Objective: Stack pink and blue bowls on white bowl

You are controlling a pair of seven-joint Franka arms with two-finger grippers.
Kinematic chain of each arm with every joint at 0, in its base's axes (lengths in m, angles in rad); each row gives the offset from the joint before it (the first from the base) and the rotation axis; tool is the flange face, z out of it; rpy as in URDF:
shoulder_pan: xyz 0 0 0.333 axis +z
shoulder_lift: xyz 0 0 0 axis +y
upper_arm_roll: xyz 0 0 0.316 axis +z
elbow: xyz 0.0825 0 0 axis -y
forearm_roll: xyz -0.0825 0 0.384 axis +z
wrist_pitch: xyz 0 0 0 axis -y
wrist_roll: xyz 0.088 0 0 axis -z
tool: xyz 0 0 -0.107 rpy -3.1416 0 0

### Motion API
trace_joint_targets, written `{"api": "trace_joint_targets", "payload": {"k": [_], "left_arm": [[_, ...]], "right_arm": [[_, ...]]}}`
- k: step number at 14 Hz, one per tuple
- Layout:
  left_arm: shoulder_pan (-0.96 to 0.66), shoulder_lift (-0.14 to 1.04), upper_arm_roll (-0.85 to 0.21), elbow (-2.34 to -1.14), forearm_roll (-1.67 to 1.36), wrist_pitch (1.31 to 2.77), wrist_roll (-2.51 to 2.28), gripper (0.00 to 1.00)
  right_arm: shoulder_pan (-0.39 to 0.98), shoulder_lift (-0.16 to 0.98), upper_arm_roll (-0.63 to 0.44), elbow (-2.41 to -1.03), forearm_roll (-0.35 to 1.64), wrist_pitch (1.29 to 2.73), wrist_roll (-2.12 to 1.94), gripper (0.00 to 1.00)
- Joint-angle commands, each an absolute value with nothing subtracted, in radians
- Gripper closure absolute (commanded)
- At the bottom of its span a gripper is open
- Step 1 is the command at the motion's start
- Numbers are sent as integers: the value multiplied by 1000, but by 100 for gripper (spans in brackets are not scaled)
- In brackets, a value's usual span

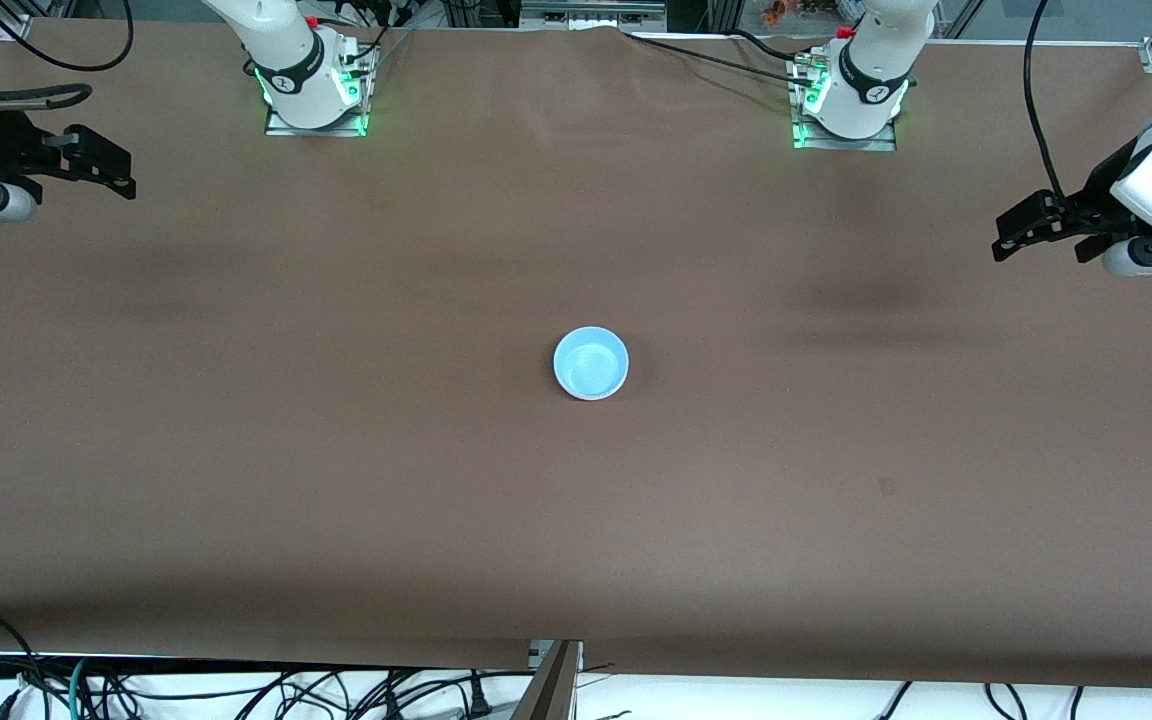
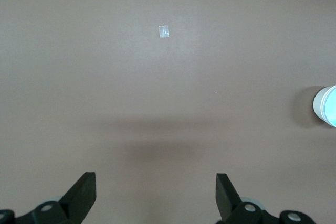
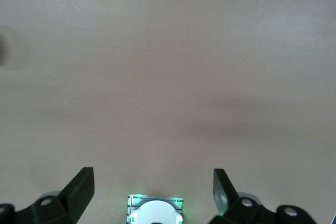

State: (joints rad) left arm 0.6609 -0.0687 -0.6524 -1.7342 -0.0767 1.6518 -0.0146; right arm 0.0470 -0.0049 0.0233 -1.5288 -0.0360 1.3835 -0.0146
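One stack of bowls stands in the middle of the table. The light blue bowl is the inner one that shows from above. In the left wrist view its blue inside sits within the white bowl's wall. The pink bowl is hidden or out of view. My left gripper is open and empty, up at the left arm's end of the table; it also shows in the left wrist view. My right gripper is open and empty at the right arm's end; it also shows in the right wrist view. Both arms wait.
The brown table cover spans the view. A small pale mark lies on it, nearer to the front camera than the left gripper. The arm bases stand along the top. Cables lie along the front edge.
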Motion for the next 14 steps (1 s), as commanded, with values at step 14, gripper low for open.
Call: {"api": "trace_joint_targets", "payload": {"k": [14], "left_arm": [[21,-12,-25,-1672,-83,1641,-8,0]], "right_arm": [[12,9,26,-1516,-32,1376,-8,0]]}}
